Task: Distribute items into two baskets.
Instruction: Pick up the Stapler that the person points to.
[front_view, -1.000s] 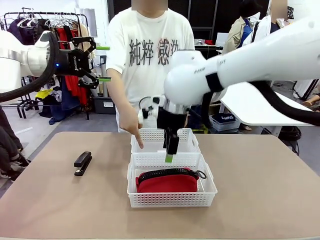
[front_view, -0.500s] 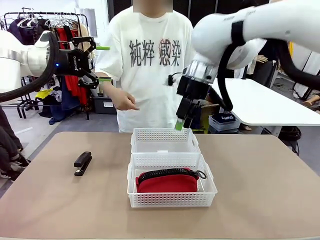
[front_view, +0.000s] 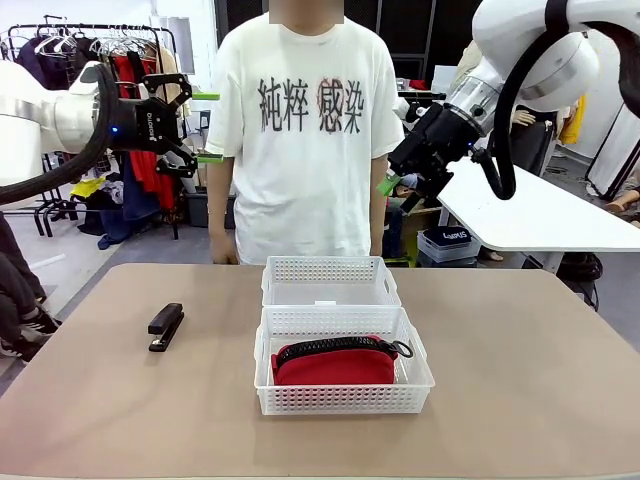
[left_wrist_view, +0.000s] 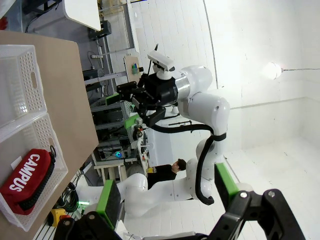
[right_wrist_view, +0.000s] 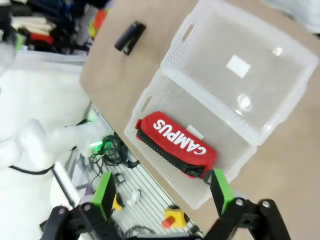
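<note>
The red pouch (front_view: 335, 365) with a black zipper lies in the near white basket (front_view: 340, 398). Behind it, touching, stands the far basket (front_view: 330, 270) with nothing in it. The small black stapler (front_view: 166, 326) lies on the table to the left of both. My right gripper (front_view: 398, 190) hangs open and empty, high above the table's far right. My left gripper (front_view: 207, 127) is open and empty too, high at the left. The right wrist view looks down past its open gripper (right_wrist_view: 162, 192) at the pouch (right_wrist_view: 175, 145), near basket (right_wrist_view: 175, 100), far basket (right_wrist_view: 215, 50) and stapler (right_wrist_view: 130, 37).
A person in a white printed T-shirt (front_view: 305, 130) stands at the table's far edge behind the baskets, arms down. In the left wrist view its open gripper (left_wrist_view: 167, 192) frames the right arm (left_wrist_view: 165, 92), with the baskets (left_wrist_view: 22, 75) and pouch (left_wrist_view: 27, 177) at left.
My right gripper rose from just above the near basket and swung up and right, away from the table. The person's pointing hand drew back to their side. The left arm stayed put.
</note>
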